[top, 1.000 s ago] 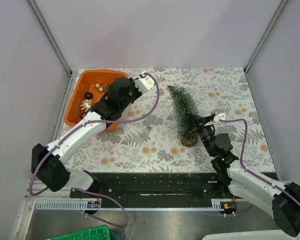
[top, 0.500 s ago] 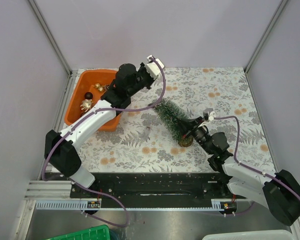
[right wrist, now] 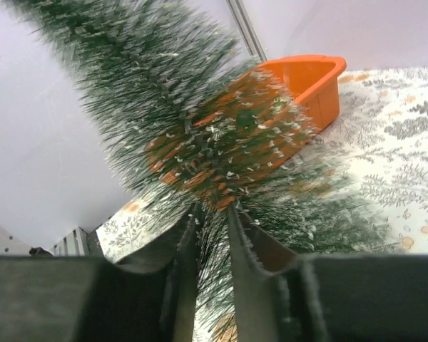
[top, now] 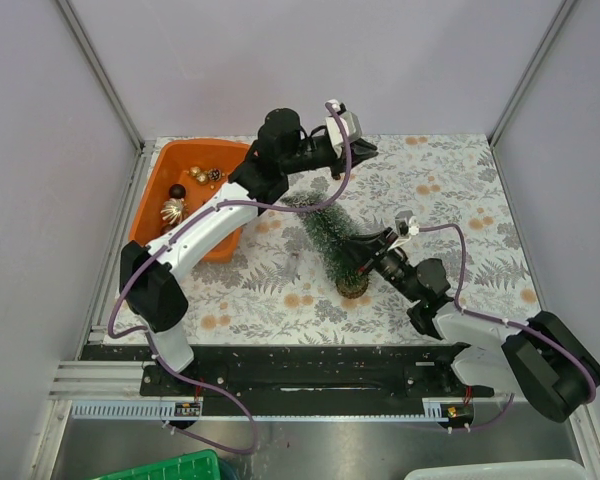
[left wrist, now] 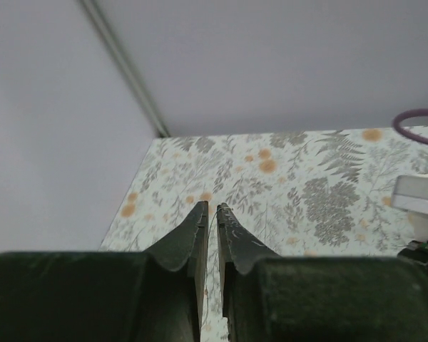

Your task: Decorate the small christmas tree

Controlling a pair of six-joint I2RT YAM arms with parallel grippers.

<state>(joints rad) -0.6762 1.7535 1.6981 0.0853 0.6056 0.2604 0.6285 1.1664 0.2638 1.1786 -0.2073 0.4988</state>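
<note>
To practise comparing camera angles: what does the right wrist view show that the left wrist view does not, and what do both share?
Only the right wrist view shows the small christmas tree, its bristles between the right gripper fingers, and the orange tray behind it. Only the left wrist view shows the left gripper, nothing between its fingers, and a purple cable. Both show the floral table cover and pale walls.

Lab test cell — plain grey panel walls (top: 310, 60), aluminium frame.

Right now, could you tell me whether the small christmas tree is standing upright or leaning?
Leaning: the small christmas tree tilts up-left from its brown base, trunk between the right gripper fingers.
</note>
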